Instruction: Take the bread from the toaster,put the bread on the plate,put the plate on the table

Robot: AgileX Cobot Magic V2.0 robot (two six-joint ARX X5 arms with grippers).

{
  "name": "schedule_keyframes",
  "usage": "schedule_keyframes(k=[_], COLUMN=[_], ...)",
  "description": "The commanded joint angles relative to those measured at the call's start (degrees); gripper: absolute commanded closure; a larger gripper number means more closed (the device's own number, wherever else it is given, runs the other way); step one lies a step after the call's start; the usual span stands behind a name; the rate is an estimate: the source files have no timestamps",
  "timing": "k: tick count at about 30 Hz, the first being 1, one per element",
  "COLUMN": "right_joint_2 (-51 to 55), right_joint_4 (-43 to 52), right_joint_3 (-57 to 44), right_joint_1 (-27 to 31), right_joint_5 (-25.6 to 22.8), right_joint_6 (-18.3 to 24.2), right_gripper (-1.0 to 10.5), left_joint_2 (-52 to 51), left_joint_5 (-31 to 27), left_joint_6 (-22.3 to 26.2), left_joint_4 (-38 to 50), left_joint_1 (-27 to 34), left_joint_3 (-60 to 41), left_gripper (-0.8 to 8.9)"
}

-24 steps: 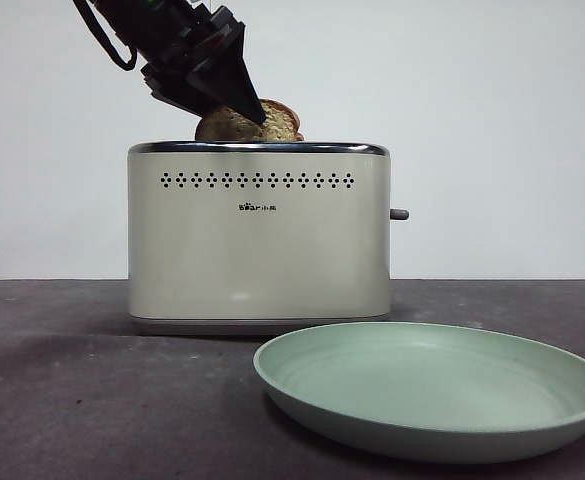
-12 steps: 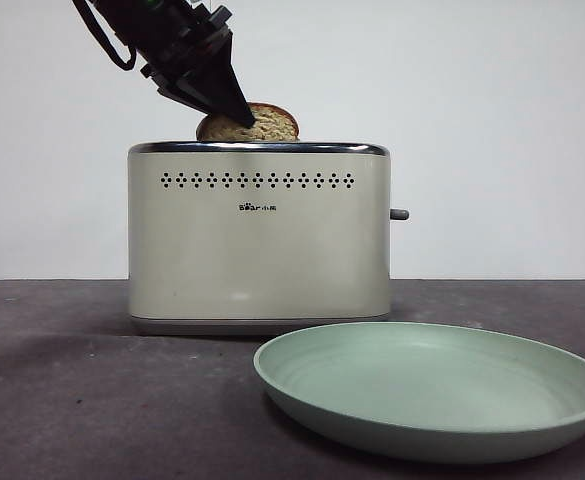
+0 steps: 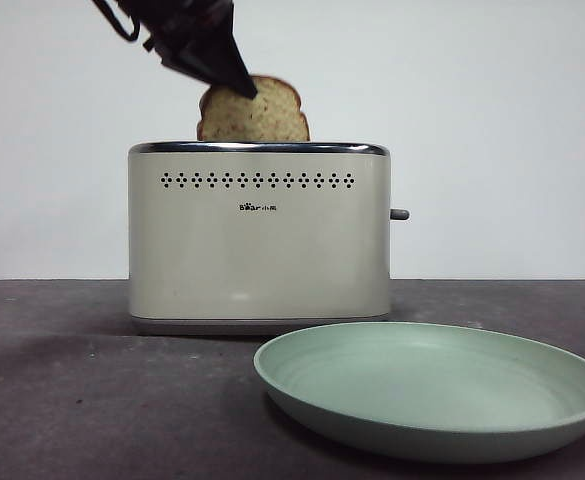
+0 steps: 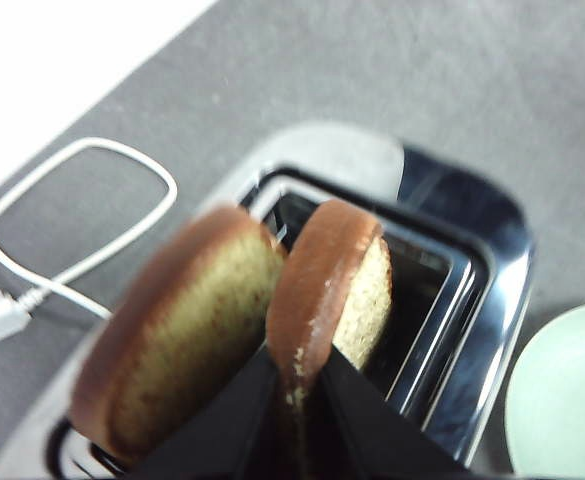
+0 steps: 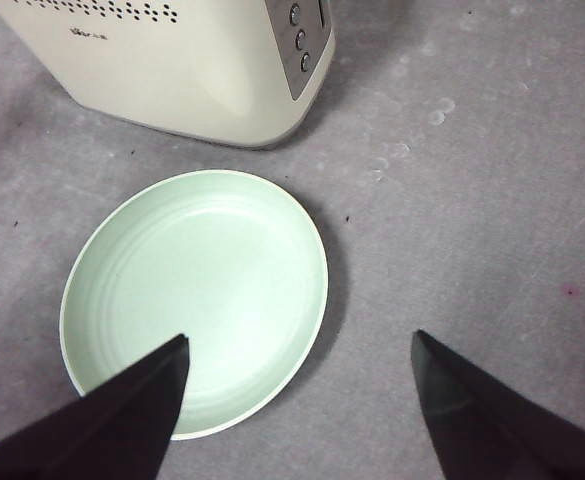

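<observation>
Bread (image 3: 262,112) half out of toaster (image 3: 258,235), pinched at its crust by left hand (image 4: 297,375); second slice (image 4: 187,335) alongside. Thin-edge grip: likely to pivot or slip, or snag the slot. Plate (image 3: 432,388) at 4 o'clock on desk (image 3: 92,400), right hand (image 5: 297,345) spread above.

Toaster (image 3: 259,238) on table (image 3: 92,400), plate (image 3: 434,390) before it, toward lever side, apart; bread (image 3: 262,112) partly up out of toaster slot; second slice (image 4: 187,335) in neighbouring slot beside it; cable (image 4: 67,235) on table beyond toaster.
</observation>
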State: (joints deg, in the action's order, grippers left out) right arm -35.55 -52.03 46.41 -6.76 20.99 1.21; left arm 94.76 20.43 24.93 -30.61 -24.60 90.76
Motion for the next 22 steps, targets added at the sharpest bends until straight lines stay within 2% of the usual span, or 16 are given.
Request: schedule_keyframes(k=[1,6,12,22], right_joint_2=[-0.3,-0.5,-2.4,-9.4], right_joint_4=[0.4,0.5,1.5,5.2], right_joint_3=[0.9,0.9,0.9,0.9], right_joint_1=[-0.2,-0.2,-0.2,-0.2], right_joint_5=[0.0,0.0,0.0,0.1], right_joint_6=[-0.6,-0.6,-0.6,-0.8], right_gripper=[5.9,5.9,5.9,5.9], left_joint_2=[-0.8,-2.8,-7.8,-20.5], left_joint_5=[-0.1,-0.1,0.0,0.2], left_joint_6=[-0.6,-0.7,-5.8,-6.6], left_joint_4=[-1.1,-6.6,-11.2,-21.5], left_joint_1=[-0.3,-0.3,-0.3,-0.3], left_joint_3=[4.7,9.9,13.7,13.8], left_gripper=[8.11,8.10,8.10,8.09])
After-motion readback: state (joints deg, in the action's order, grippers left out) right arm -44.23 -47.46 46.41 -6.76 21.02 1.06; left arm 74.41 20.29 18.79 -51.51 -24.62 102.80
